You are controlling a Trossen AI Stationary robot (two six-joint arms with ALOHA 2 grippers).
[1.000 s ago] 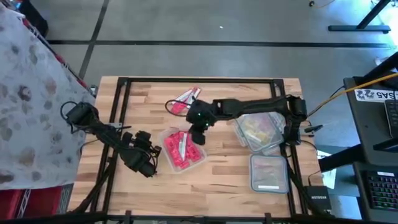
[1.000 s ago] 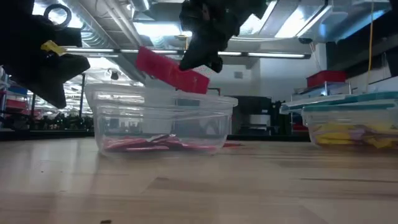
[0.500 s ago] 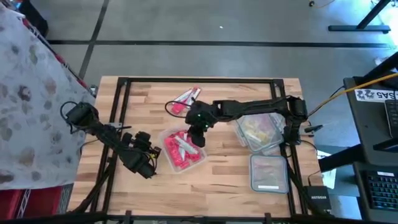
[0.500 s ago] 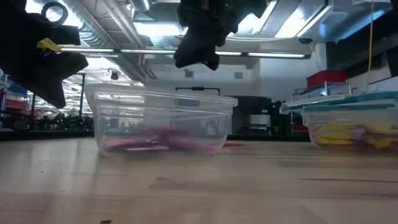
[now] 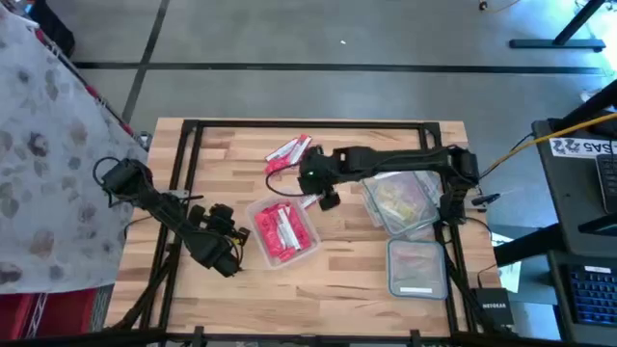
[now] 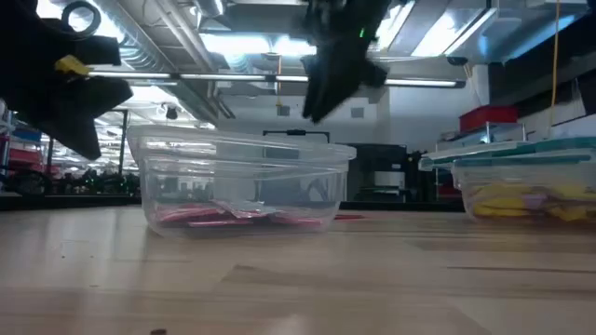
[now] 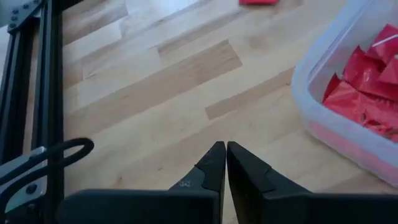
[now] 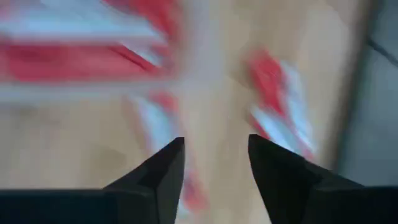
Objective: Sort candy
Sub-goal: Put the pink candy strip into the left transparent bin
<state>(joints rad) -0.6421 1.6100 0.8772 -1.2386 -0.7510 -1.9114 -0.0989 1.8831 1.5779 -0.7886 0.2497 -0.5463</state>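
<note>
Right gripper [image 5: 329,198] is hovering with fingers spread and nothing between them, above the table [image 5: 337,255], between a tub [image 5: 281,232] of red candy [image 5: 281,229] and loose candy [image 5: 288,152] near the far edge. Left gripper [image 7: 225,163] is sitting with fingers pressed together, just beside the tub's near-left side

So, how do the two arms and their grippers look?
Both arms are dark, almost black, jointed links. The left gripper has two tapered black fingers with pointed tips. The right gripper has the same dark wedge-shaped fingers. In the low view a small green light shows near the right wrist.
</note>
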